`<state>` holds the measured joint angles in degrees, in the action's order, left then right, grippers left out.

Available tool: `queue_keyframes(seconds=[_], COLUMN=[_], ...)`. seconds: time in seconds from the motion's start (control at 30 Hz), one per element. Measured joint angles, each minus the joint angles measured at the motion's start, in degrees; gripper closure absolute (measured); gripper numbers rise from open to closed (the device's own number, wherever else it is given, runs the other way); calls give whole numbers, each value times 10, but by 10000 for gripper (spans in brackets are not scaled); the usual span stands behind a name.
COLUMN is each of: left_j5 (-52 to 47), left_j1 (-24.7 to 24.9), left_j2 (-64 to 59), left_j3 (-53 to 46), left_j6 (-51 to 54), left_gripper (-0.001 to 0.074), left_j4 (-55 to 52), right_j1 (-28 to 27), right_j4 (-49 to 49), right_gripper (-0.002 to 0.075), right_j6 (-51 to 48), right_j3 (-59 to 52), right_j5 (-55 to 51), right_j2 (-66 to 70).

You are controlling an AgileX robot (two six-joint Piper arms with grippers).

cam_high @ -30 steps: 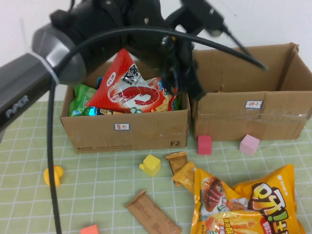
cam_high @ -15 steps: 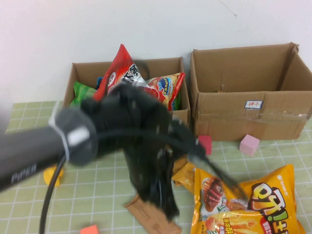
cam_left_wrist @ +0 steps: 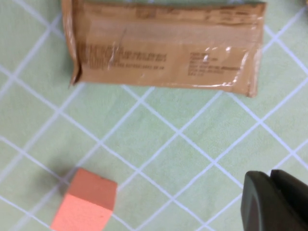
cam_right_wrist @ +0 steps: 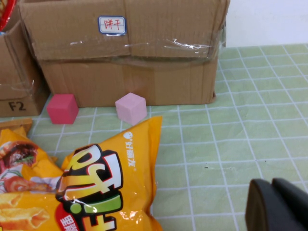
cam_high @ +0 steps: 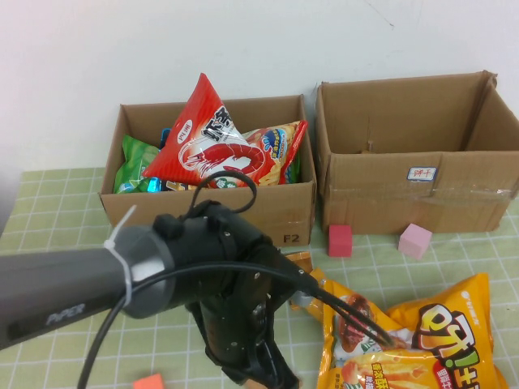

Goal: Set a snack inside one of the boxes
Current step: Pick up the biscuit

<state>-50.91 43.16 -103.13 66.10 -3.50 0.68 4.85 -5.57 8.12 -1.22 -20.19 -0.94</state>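
High view, far left to centre: the left arm point(cam_high: 122, 275) crosses the lower left of the frame, its wrist low over the green grid mat point(cam_high: 49, 211). The left gripper point(cam_left_wrist: 276, 202) shows here too, and its dark fingers show in the lower right corner of the left wrist view; cannot tell whether its fingers are spread or pressed together. Under that camera a flat brown snack packet point(cam_left_wrist: 166, 48) lies on the mat, with an orange block point(cam_left_wrist: 86, 199) well apart from it at the lower left of the same picture.

Upper left of centre: the left box point(cam_high: 211, 215) is full of snack bags, a red shrimp-chip bag point(cam_high: 209, 142) standing tallest.

Upper right: the right box point(cam_high: 405, 207), bearing a small label point(cam_high: 421, 173). A red cube point(cam_high: 340, 240) and a pink cube point(cam_high: 414, 241) sit on the mat just in front of it.

Lower right: two orange snack bags point(cam_high: 430, 340) lie flat on the mat.

The right gripper point(cam_right_wrist: 279, 204) appears only in the right wrist view, held well above the mat; finger state cannot be told.
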Motion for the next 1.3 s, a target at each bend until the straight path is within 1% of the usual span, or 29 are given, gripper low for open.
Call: queue_keyframes(seconds=[0.1,0.23,0.33,0.4,0.43,0.57,0.63,0.67,0.73,0.83,1.0,1.17,1.3], left_j5=[3,4,18,41,57,126,151,158,159,142,122,149,173], left_j1=[-5,-27,-46,-54,-58,-59,-59,-59,-59,-59,-59,-59,-59], left_j2=[-16,-40,-53,-57,-58,-63,-69,-75,-86,-103,-118,-127,-136], left_j3=[0,0,-1,-1,-1,-1,-1,-1,-1,-1,-1,-1,-1], left_j6=[-47,-108,-147,-166,-177,-231,-262,-277,-304,-348,-422,-523,-562], left_gripper=[735,734,696,646,608,402,320,290,262,247,259,265,265], left_j4=[0,0,11,32,43,66,69,70,68,49,7,4,3], right_j1=[0,0,0,0,0,0,0,0,0,0,0,0,0], right_j4=[0,0,0,0,0,0,0,0,0,0,0,0,0], right_gripper=[728,728,728,728,728,728,728,728,728,728,728,728,728], right_j6=[0,0,0,0,0,0,0,0,0,0,0,0,0], right_j3=[0,0,0,0,0,0,0,0,0,0,0,0,0], right_j5=[0,0,0,0,0,0,0,0,0,0,0,0,0], right_j2=[0,0,0,0,0,0,0,0,0,0,0,0,0])
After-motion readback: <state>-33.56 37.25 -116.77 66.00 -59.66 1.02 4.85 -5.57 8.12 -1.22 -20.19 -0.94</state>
